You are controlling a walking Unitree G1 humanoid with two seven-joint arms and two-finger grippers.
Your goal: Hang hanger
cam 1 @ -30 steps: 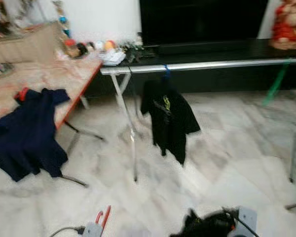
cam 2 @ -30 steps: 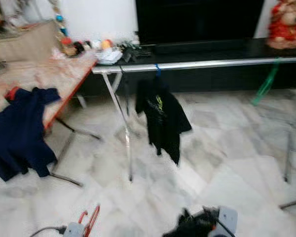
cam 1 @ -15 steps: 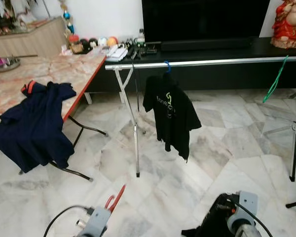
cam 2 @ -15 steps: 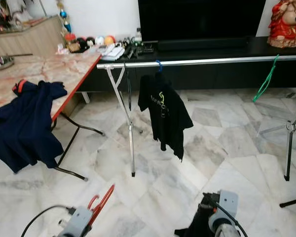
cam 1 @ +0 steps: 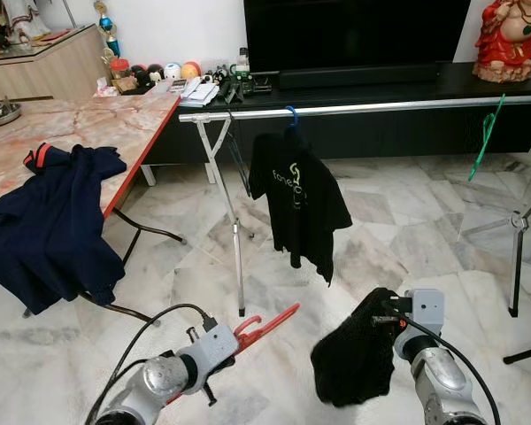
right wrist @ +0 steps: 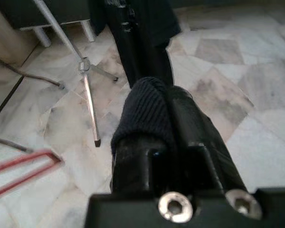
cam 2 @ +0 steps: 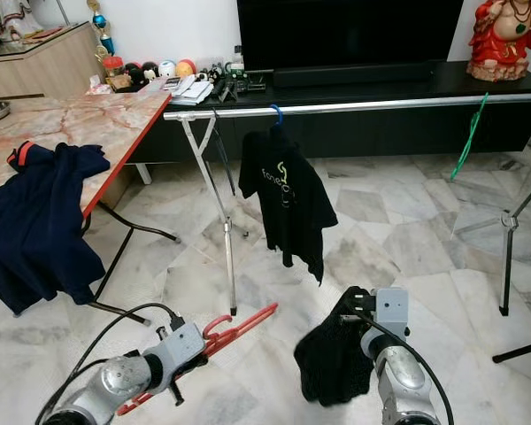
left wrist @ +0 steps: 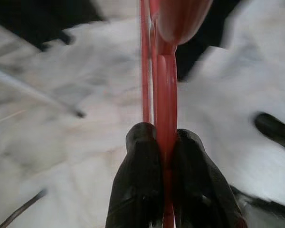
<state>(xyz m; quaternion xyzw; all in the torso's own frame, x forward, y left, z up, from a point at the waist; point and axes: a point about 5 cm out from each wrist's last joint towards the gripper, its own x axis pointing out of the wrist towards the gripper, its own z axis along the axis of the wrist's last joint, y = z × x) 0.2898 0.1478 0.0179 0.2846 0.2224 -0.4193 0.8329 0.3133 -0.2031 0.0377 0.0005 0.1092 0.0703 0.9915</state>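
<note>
1. While low over the marble floor (cam 1: 407, 239), the left gripper (left wrist: 164, 142) is clamped tight on the red hanger (cam 1: 264, 324), which juts toward the rail stand.
2. Right gripper (right wrist: 168, 102) pinches a dark garment (cam 1: 354, 359), fingers closed on the fabric.
3. Head views add the rail (cam 1: 363, 108) with a black shirt (cam 1: 299, 202) hanging.

1. The left fingertip of the right gripper (right wrist: 154, 128) is covered by the dark garment (cam 1: 354, 359) clamped between the fingers.
2. The red hanger (left wrist: 164, 95) is cut off by the left wrist view's edge, and the floor behind it is blurred.
3. Some small items (cam 1: 173, 73) on the far cabinet cannot be identified.
</note>
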